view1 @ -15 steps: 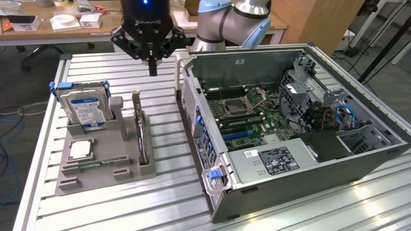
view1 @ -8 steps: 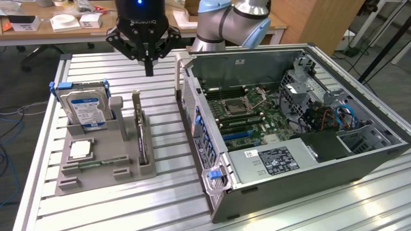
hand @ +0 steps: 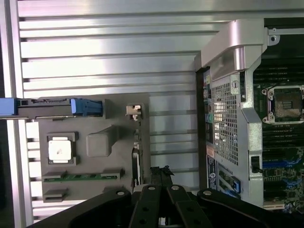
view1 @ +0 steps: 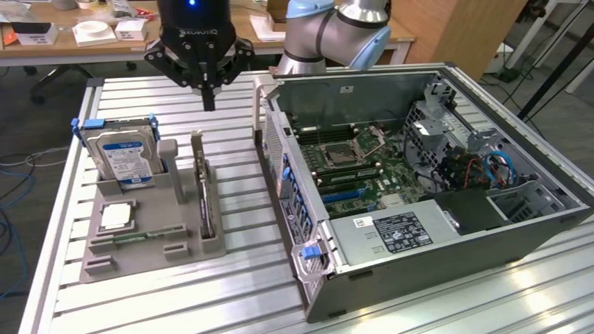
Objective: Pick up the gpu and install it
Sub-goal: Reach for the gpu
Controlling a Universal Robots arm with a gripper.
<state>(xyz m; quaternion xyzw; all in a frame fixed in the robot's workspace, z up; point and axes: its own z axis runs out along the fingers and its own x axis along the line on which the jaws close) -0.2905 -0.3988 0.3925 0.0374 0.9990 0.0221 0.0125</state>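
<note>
**The gpu [view1: 202, 188] stands in its gray holder [view1: 139, 254]**

It stands on its thin edge on the counter [view1: 232, 299], maybe in a slot. Farther back, the end effector [view1: 208, 104] hangs in the air, clenched tight and holding nothing.

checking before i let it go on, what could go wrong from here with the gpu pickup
The gripper is shut above the table, and the gpu stands on its thin edge in the grey holder; lowering shut could strike the card's top edge. The hard drive shares that holder and the computer case wall rises close on the other side, so an off-line descent or lift may clip either.
</note>
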